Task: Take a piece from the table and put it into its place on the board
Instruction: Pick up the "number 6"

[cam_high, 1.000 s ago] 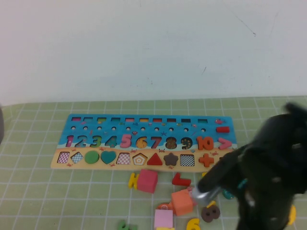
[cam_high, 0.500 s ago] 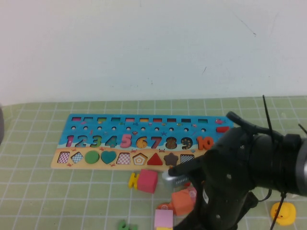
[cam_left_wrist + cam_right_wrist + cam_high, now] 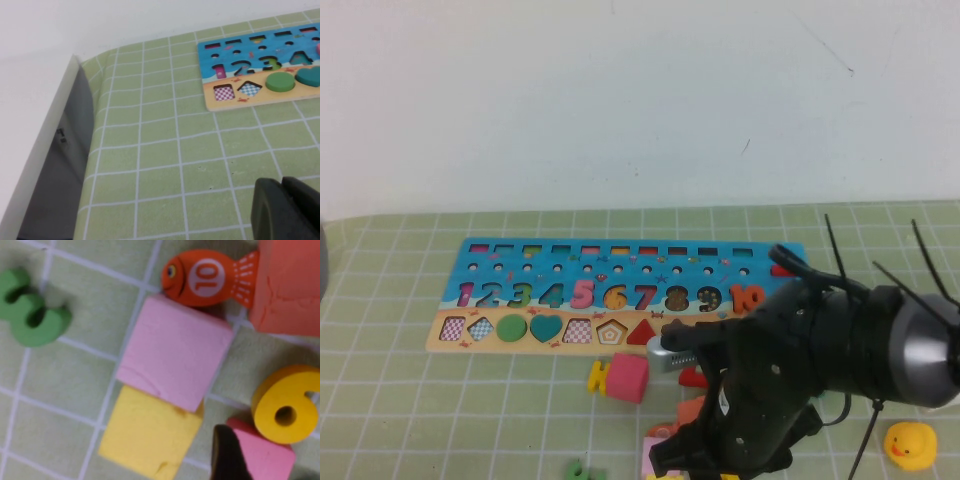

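The yellow numeral 6 [image 3: 286, 405] lies flat on the green mat, seen only in the right wrist view, touching a pink block [image 3: 267, 457]. My right gripper [image 3: 280, 467] hovers open and empty just over that block, beside the 6; only one dark finger [image 3: 227, 455] shows. In the high view my right arm [image 3: 800, 370] hides the 6. The board [image 3: 620, 285] lies behind the loose pieces, and its left end shows in the left wrist view [image 3: 260, 65]. My left gripper [image 3: 283, 192] is shut and empty above bare mat, short of the board's left end.
Close around the 6 lie a light pink block [image 3: 175, 352], a yellow block [image 3: 147, 432], an orange fish marked 10 [image 3: 207, 277], an orange block [image 3: 290, 285] and a green 3 [image 3: 32, 307]. A pink cube [image 3: 628, 378] and a yellow duck [image 3: 910, 445] also sit on the mat.
My right arm has swung left and lower over the loose pieces, covering the orange block, the brown 8 and the yellow 6. The duck has come into view.
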